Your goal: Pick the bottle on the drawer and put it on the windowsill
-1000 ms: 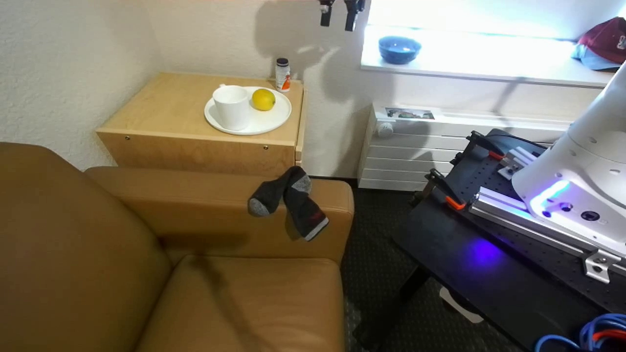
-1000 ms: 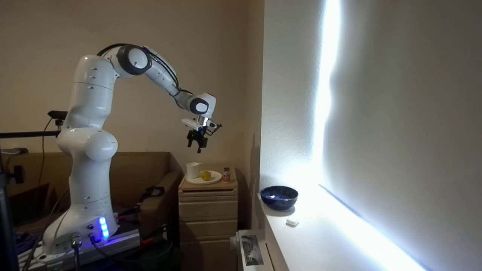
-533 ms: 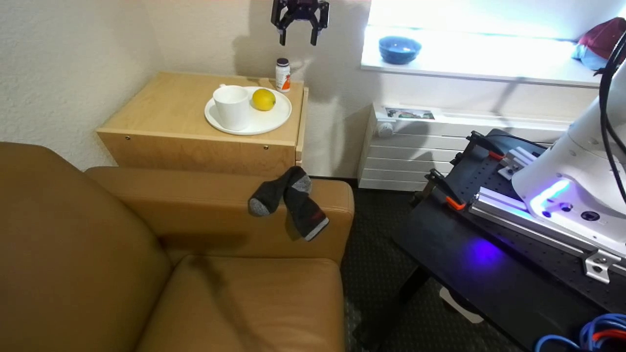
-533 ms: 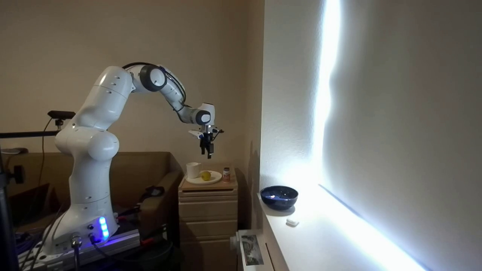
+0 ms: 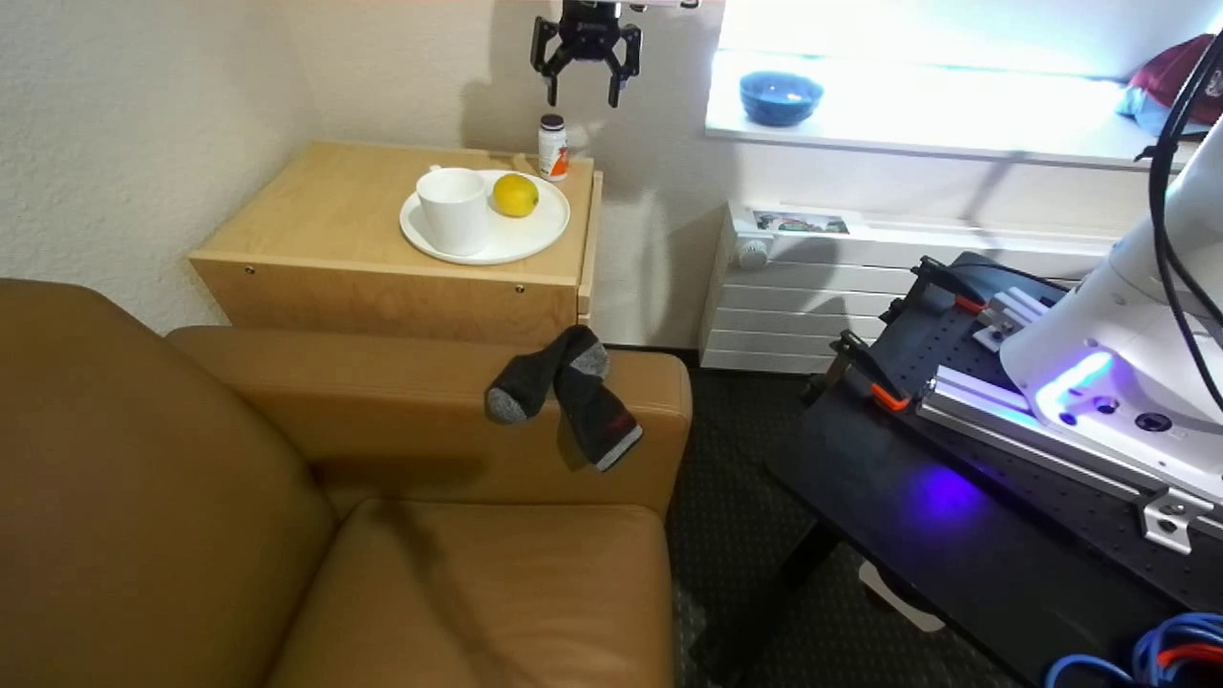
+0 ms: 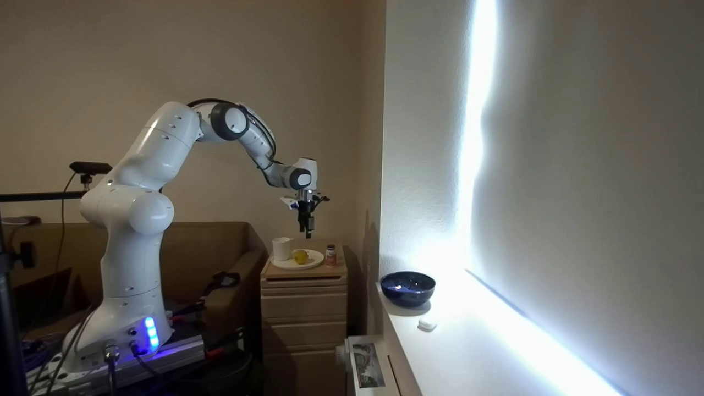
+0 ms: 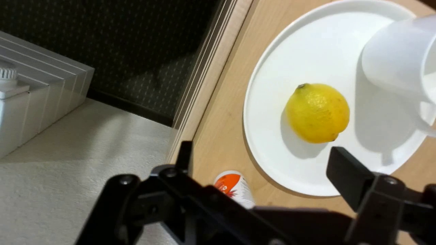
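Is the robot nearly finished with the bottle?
No. Done: the open hand is above the drawer. Under way: the pick-up, probably; the bottle stands ungripped on top. Left: gripping, lifting and setting it on the windowsill, where the blue bowl sits.

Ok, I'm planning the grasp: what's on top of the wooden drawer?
The drawer carries a bottle, upright, and beside it a white plate holding a white mug and a lemon. Anything beneath the plate is covered.
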Robot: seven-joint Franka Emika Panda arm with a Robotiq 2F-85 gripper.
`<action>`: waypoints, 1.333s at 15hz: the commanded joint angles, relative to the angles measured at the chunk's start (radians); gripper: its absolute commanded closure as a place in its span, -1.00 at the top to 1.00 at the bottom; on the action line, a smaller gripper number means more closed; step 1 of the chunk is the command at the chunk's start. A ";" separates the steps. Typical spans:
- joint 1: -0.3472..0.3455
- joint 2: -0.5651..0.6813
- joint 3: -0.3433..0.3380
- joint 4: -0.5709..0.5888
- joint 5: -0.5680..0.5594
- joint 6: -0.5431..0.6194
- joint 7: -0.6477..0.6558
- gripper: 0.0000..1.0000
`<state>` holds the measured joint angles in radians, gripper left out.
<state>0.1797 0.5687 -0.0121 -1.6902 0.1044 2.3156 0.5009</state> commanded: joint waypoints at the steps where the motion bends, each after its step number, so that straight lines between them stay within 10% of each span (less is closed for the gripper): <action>1: 0.016 0.118 -0.042 0.088 0.008 0.109 0.139 1.00; 12: 0.013 0.229 -0.071 0.183 0.019 0.263 0.328 1.00; 20: 0.023 0.295 -0.101 0.368 -0.045 0.052 0.355 1.00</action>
<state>0.1979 0.8085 -0.1031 -1.4293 0.0821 2.4282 0.8313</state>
